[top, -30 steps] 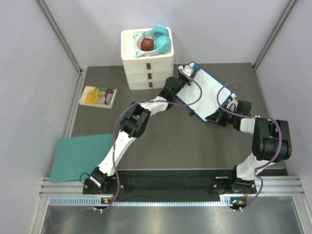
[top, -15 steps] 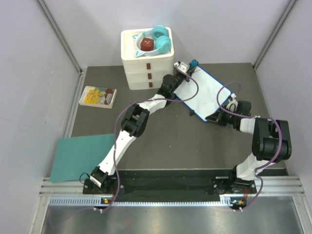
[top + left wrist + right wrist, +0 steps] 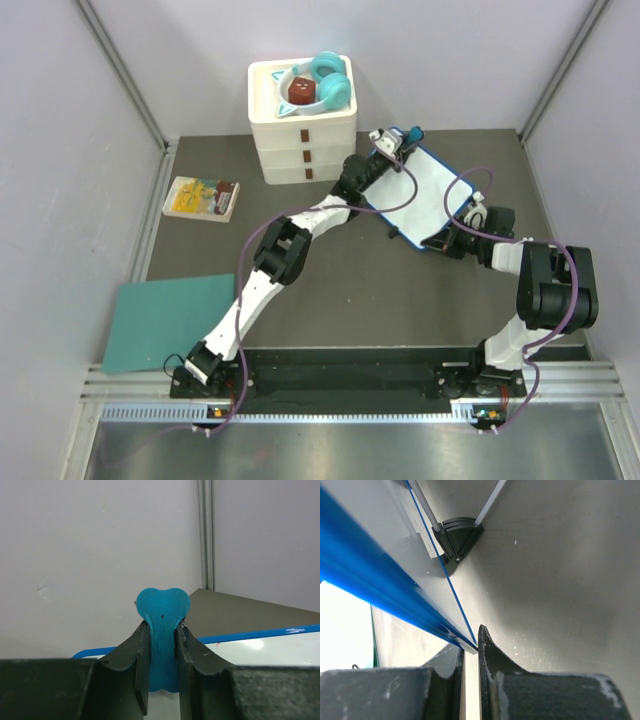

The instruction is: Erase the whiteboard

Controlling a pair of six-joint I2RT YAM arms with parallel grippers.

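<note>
The whiteboard (image 3: 428, 188), white with a blue rim, lies tilted at the back right of the table. My left gripper (image 3: 403, 141) is at its far corner, shut on a small blue eraser (image 3: 413, 133). In the left wrist view the eraser (image 3: 163, 611) sticks out between the fingers (image 3: 133, 655), just over the board (image 3: 260, 650) and its blue rim. My right gripper (image 3: 462, 236) is shut on the board's near edge. In the right wrist view the blue rim (image 3: 375, 592) runs into the nearly closed jaws (image 3: 471, 649).
A white drawer box (image 3: 302, 140) with teal headphones (image 3: 330, 82) on top stands at the back, just left of the left arm. A yellow booklet (image 3: 200, 197) lies at the left. A teal sheet (image 3: 165, 320) lies at the near left. Grey walls enclose the table.
My left gripper has moved the eraser a little right and back along the board's far corner. The right gripper and the board have not moved.
</note>
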